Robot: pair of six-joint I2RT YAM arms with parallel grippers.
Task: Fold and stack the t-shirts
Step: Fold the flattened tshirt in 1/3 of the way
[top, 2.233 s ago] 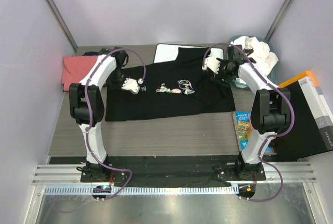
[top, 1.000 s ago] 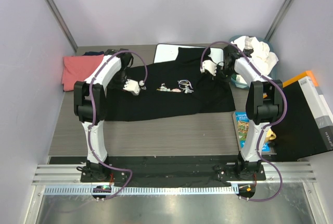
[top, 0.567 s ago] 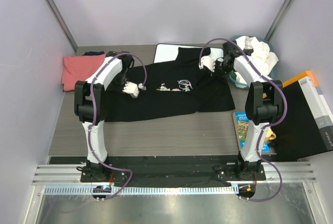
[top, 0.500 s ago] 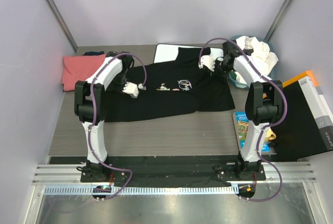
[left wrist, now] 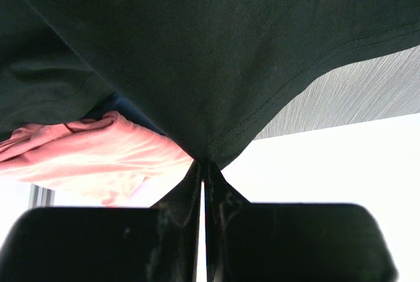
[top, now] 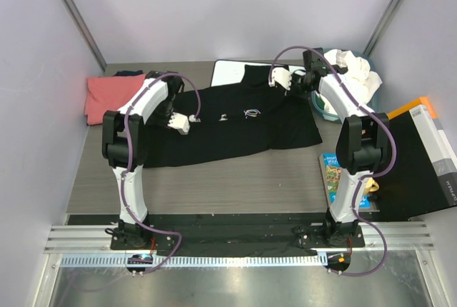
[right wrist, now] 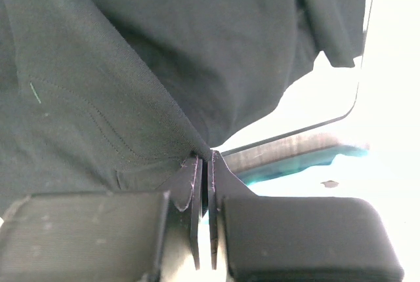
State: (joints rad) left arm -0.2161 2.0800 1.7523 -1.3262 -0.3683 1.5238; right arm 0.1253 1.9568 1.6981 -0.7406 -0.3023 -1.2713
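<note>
My left claw (top: 183,123) and right claw (top: 279,78) are each clamped tight on a thin edge of the black t-shirt (top: 228,136) spread across the worktop (top: 214,185); such small bites could slip if the cloth pulls taut.

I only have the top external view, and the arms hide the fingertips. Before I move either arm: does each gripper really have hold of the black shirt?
Observer: The left one does. In its wrist view the left gripper is shut on a pinched hem edge of the black t-shirt.
Operator: And the right one?
Observer: The right gripper is shut on a fold of the same shirt, and the cloth fans out from the pinch.
Operator: Is anything else caught on the left side?
Observer: No, only black cloth sits in that pinch. The coral-pink t-shirt shows beyond the black edge, clear of the gripper.
</note>
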